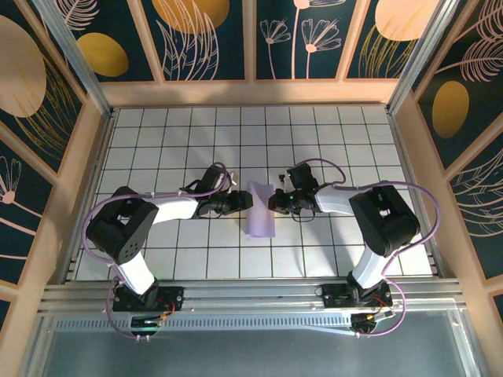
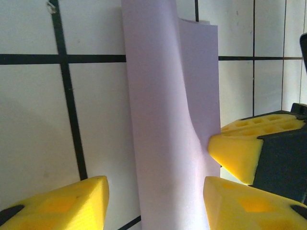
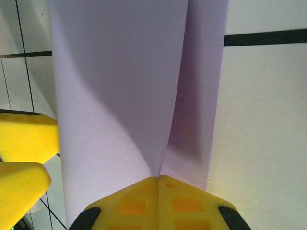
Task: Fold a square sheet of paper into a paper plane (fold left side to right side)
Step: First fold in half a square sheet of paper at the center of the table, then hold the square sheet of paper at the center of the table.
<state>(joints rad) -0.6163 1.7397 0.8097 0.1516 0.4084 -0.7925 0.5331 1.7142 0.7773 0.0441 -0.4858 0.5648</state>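
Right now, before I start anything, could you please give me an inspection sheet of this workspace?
Surface: white gridded table, flat.
Job's things: lavender sheet of paper, folded over loosely, layers not flat.
Clutter: nothing seen.
Claws: left claw open, the paper between its jaws; right claw shut on the paper's edge.
Cables: purple cables loop outward, off the paper.
Surroundings: floral wall panels; metal rail at near edge.
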